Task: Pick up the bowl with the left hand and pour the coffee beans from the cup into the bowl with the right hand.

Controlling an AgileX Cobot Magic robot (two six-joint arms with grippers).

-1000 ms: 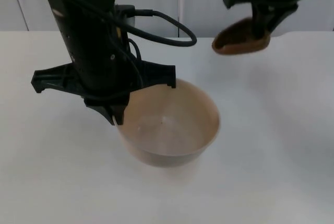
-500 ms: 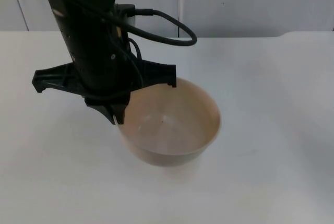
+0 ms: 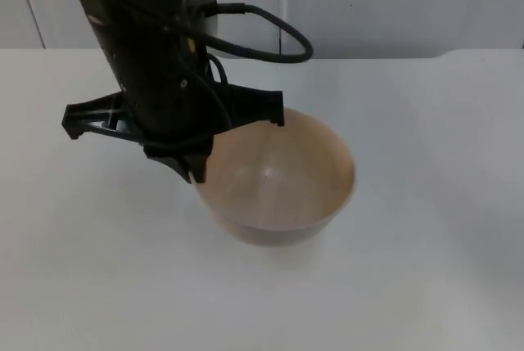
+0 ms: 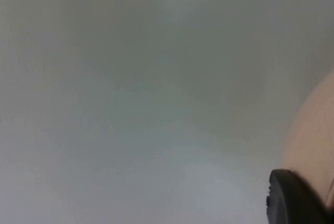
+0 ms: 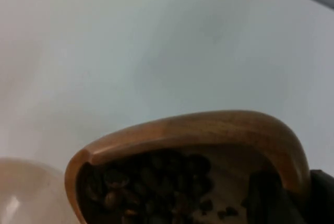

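My fixed overhead camera looks down and forward across the table (image 3: 426, 204) to the grey wall. My left wrist camera hugs the bowl (image 3: 278, 183) rim (image 4: 313, 130), very close. My right wrist camera peers into the cup (image 5: 209, 135), sharing that bowl's edge.

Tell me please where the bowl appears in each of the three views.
Top view: the bowl sits at centre, the left gripper at its left rim.
Left wrist view: a pale strip of its wall.
Right wrist view: its pale rim, beside the wooden cup.
Shared landmark: the white table.
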